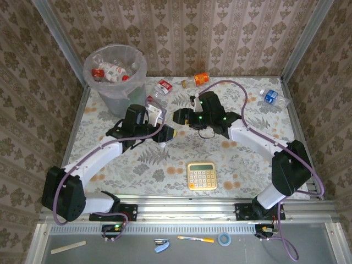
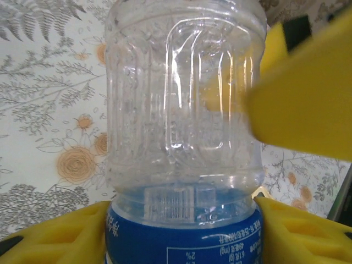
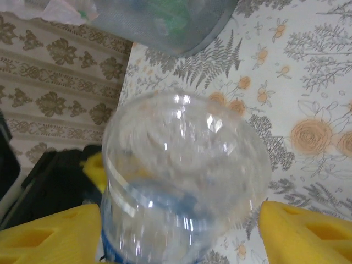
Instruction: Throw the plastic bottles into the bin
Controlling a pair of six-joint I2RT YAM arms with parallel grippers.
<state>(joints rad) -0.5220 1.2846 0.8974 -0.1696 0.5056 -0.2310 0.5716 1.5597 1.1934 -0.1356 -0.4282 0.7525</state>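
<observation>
A clear plastic bottle (image 2: 181,121) with a blue label sits between the yellow fingers of my left gripper (image 2: 181,225), and both pads press its sides. In the right wrist view the same bottle (image 3: 181,187) lies between the fingers of my right gripper (image 3: 181,236), which is open, with a gap on its right side. Both grippers meet at mid-table, left (image 1: 166,133) and right (image 1: 179,116). The grey bin (image 1: 140,63), lined with a whitish bag, stands at the back left with several bottles inside. Loose bottles lie behind: red-labelled (image 1: 163,86), orange (image 1: 198,80) and blue-labelled (image 1: 273,97).
A yellow calculator (image 1: 201,176) lies on the floral tablecloth near the front edge. Wallpapered walls and metal posts close the table in on three sides. The bin's base (image 3: 165,22) lies just beyond the left gripper.
</observation>
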